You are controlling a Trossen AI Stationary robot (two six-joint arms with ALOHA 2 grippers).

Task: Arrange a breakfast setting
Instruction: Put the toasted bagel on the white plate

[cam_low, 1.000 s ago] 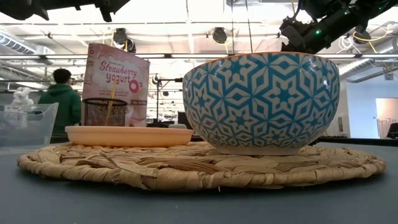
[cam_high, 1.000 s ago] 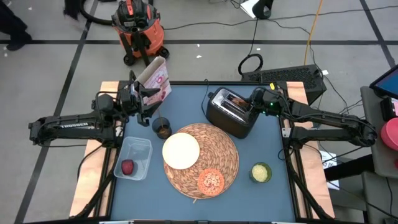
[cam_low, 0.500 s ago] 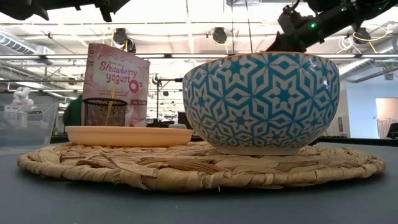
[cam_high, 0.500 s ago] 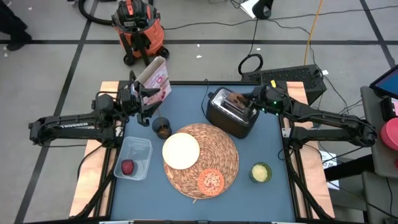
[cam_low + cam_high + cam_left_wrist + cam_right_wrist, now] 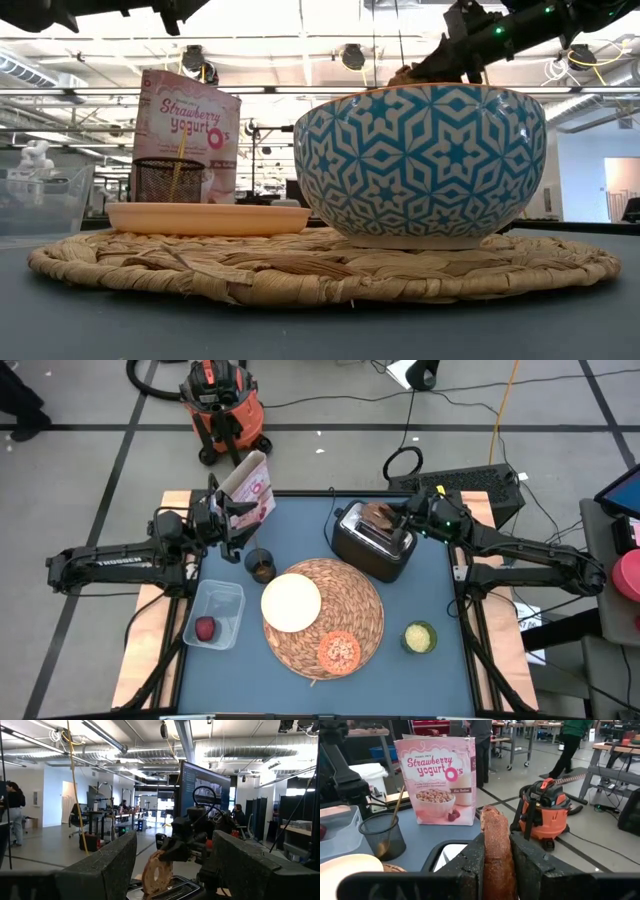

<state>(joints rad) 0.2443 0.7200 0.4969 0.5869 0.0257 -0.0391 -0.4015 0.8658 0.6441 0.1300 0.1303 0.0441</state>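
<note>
On the blue table (image 5: 440,600), the right gripper (image 5: 392,517) is pinching what looks like a bagel half (image 5: 496,852) above the toaster (image 5: 372,545); the left gripper (image 5: 232,515) is waiting wide open near the cereal box (image 5: 252,488).

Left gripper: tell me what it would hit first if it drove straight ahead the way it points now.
Probably the toaster. The left gripper, fingers open, looks across the table at it and at the right gripper lifting a bagel slice above it. Depth is uncertain; the line may pass above the toaster.

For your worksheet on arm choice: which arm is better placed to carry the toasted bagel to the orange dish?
The right: its gripper already clamps the bagel above the toaster, while the left gripper waits open by the cereal box.
</note>
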